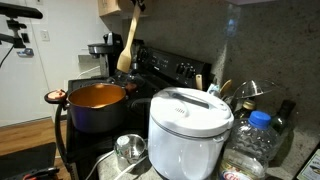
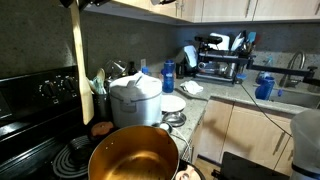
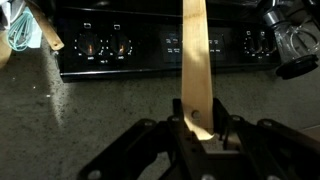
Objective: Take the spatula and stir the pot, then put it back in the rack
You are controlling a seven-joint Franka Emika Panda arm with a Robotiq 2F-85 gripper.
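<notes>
Spatula (image 3: 195, 60) end cropped; gripper (image 3: 203, 128) clamps it

On stove (image 1: 165, 68) sits pot (image 1: 95, 108) w/ spatula (image 1: 126, 48) up above stove, rice cooker (image 1: 188, 128) beside pot.

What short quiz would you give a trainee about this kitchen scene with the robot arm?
1. True or false: the spatula is lying inside the pot.
2. What colour is the inside of the pot? A) white B) orange-copper C) green
3. Fill in the blank: the gripper is shut on the ____.

Key:
1. False. The spatula is held upright in the air, above the stove.
2. B
3. spatula
</notes>
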